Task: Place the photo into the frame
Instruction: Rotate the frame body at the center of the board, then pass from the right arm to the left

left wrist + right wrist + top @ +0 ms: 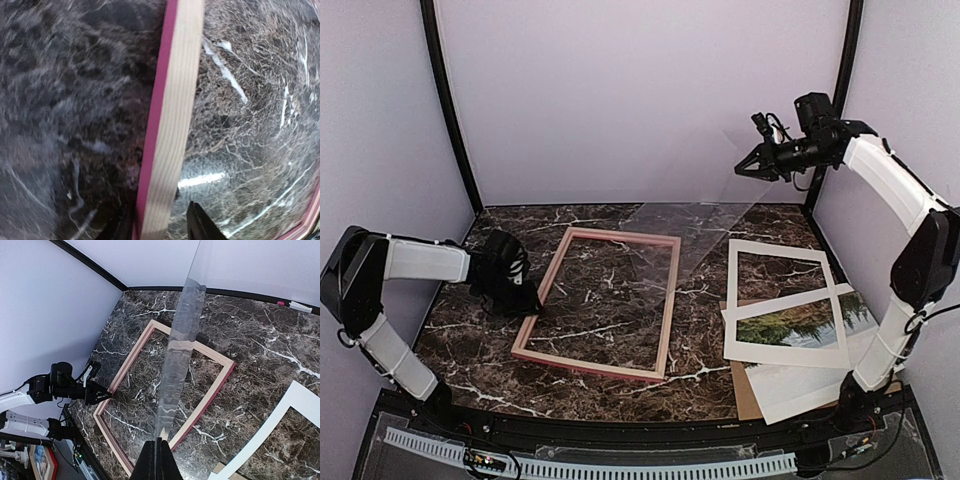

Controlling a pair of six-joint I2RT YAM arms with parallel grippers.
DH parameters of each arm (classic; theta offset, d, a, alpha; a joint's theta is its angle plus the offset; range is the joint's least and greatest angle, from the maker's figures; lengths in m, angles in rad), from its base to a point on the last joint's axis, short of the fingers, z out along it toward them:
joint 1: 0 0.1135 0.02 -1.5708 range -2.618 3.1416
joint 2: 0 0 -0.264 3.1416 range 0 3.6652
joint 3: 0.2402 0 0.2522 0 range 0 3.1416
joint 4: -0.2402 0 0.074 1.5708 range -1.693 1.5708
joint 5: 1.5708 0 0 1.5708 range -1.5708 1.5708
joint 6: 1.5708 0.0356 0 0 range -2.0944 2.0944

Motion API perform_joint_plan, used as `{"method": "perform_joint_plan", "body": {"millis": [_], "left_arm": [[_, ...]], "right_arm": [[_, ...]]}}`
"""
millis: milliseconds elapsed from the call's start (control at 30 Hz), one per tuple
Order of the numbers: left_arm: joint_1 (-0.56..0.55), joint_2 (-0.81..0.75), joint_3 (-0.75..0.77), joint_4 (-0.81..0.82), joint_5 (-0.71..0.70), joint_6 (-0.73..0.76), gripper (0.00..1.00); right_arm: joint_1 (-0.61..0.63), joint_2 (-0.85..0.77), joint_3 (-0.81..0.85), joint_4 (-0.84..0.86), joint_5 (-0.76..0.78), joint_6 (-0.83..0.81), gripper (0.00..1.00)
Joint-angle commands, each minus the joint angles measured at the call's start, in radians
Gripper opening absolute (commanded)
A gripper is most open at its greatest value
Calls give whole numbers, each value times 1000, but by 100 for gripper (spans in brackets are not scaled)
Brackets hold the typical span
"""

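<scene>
Top view of a dark marble-patterned desk (470,340). A thin-railed rectangular wooden picture frame (620,235), pink-red on one face with pale bare wood on its sides, lies flat at the centre.

The left gripper (530,305) is down at desk level at the frame's 9 o'clock. In the wrist view its two black fingers (200,227) straddle the frame's left rail. Whether they press on the wood cannot be told.

The right gripper (742,168) is raised above the desk at the frame's 1 o'clock. Its fingers are pressed together on the edge of a clear, stiff transparent sheet (705,225). The sheet slopes from the gripper towards the frame's far right corner.

The landscape photo (800,325), a thin paper print of dark green trees and pale water with a white margin, lies on the desk at the frame's 4 o'clock, outside the frame. It overlaps a white mat board (775,245), and the picture shows through the mat's rectangular window. A plain brown backing board (745,385) protrudes from under this stack at its 7 o'clock.
</scene>
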Motion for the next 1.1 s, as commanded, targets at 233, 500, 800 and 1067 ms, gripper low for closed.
{"method": "perform_joint_plan", "body": {"millis": [233,500,800,1067], "left_arm": [[-11,-220,132,-115,-8,66,73],[-11,-269,370,43,251,355,85],[-13,-125,602,23,542,575,89],[-18,-60,640,3,816,657,87]], "right_arm": [[171,-7,169,-176,-28,-240,0],[318,-107,178,-228,-57,-432,0],[432,-144,185,-277,-181,-521,0],[465,-143,210,-293,-157,-543,0]]}}
